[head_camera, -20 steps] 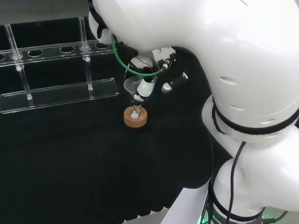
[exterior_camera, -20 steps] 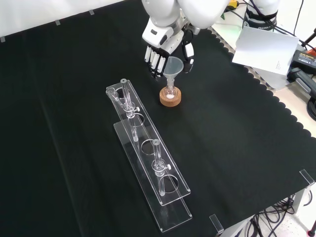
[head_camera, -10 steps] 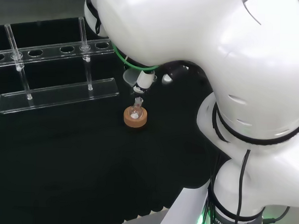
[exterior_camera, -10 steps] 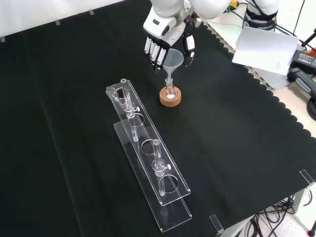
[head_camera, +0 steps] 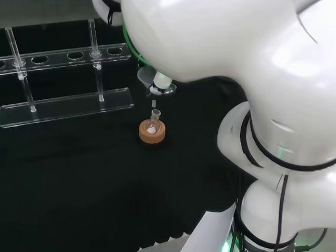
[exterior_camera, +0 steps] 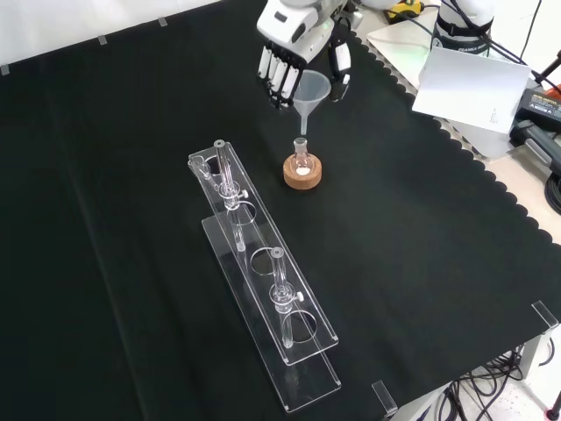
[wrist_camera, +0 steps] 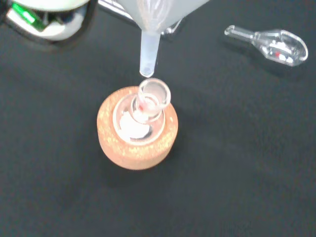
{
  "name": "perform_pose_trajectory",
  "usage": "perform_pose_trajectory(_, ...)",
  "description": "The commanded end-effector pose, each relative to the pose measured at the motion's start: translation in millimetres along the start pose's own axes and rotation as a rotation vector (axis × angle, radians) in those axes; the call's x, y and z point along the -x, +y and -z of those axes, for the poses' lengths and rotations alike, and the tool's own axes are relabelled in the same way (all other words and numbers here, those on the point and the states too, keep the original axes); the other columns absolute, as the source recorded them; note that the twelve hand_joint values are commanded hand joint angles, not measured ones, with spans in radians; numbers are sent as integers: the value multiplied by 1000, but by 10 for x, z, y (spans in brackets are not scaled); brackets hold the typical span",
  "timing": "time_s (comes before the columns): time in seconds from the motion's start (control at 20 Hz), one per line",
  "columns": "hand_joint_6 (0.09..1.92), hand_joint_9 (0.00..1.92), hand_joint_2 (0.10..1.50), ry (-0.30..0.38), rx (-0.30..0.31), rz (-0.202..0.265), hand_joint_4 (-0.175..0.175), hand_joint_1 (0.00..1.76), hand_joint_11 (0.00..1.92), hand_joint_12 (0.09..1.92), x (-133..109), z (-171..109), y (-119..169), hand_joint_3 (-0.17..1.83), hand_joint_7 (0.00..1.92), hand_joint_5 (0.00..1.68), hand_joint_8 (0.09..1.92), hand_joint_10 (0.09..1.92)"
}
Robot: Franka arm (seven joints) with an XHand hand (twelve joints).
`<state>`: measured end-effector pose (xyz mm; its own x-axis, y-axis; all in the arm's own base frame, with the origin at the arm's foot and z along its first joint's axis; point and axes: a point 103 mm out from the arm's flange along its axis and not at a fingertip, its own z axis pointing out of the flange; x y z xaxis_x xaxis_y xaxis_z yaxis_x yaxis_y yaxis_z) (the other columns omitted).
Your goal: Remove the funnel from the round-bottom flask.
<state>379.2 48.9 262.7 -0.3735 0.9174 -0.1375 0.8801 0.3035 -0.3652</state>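
Observation:
A small clear round-bottom flask (exterior_camera: pixel 301 163) with white powder in it stands upright in a cork ring (exterior_camera: pixel 302 173) on the black cloth. The translucent funnel (exterior_camera: pixel 310 94) hangs above it, its stem tip clear of the flask's mouth. The hand (exterior_camera: pixel 289 54) is shut on the funnel, fingers on one side of the cone and the thumb on the other. In the wrist view the funnel stem (wrist_camera: pixel 149 52) ends just above the flask neck (wrist_camera: pixel 153 94) and the cork ring (wrist_camera: pixel 137 128). In the head view the funnel (head_camera: pixel 153 79) sits over the flask (head_camera: pixel 152 124), the hand mostly hidden by the arm.
A clear test-tube rack (exterior_camera: pixel 263 272) with two tubes lies in front of the flask in the front view; in the head view the rack (head_camera: pixel 64 82) stands at the left. A small clear scoop (wrist_camera: pixel 269 42) lies on the cloth near the flask. White paper (exterior_camera: pixel 469 83) lies at the cloth's right edge.
The hand has risen with the funnel; its stem has come out of the flask's neck and now hangs free above it. Flask and cork ring have stayed put.

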Motion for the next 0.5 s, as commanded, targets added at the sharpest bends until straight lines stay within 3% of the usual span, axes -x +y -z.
perform_pose_trajectory(0.05,490,1078,632,-17,49,28,15,881,791,1153,-40,427,-262,613,681,686,592,306)
perform_pose_trajectory(0.5,515,1080,632,-10,32,-40,21,878,797,1148,130,674,-245,611,680,713,594,303)
